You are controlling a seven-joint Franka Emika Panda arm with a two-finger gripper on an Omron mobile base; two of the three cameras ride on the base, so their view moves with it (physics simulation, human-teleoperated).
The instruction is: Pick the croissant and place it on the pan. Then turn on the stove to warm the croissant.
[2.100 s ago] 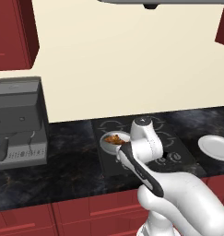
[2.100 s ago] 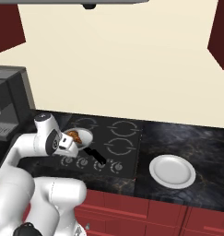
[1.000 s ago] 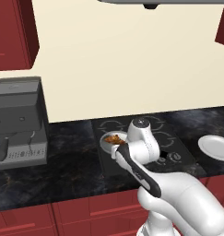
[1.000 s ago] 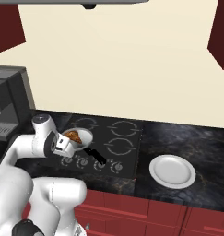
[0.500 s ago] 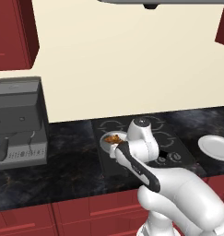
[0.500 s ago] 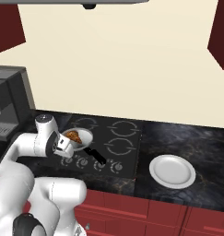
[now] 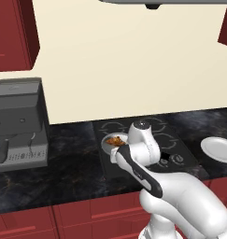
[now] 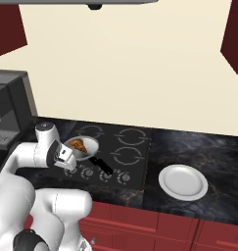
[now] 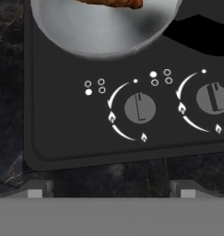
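The croissant (image 8: 79, 145) lies in the silver pan (image 8: 89, 150) on the front left burner of the black stove (image 8: 130, 157); the pan's black handle (image 8: 102, 165) points toward the front. In the hand view the pan (image 9: 104, 37) fills the top with the croissant (image 9: 114, 2) at its edge. Below it sit the leftmost knob (image 9: 140, 108) and a second knob (image 9: 213, 98). My gripper (image 9: 111, 190) is open and holds nothing. It hovers over the stove's front edge, in line with the leftmost knob and apart from it. From the right base camera the gripper (image 8: 64, 159) is just left of the pan.
A round white plate (image 8: 183, 182) rests on the dark counter right of the stove. A grey coffee machine (image 7: 21, 121) stands at the left against the wall. Red cabinets run below the counter edge.
The hand has barely shifted above the knob row. The jaws stay wide and the croissant stays in the pan.
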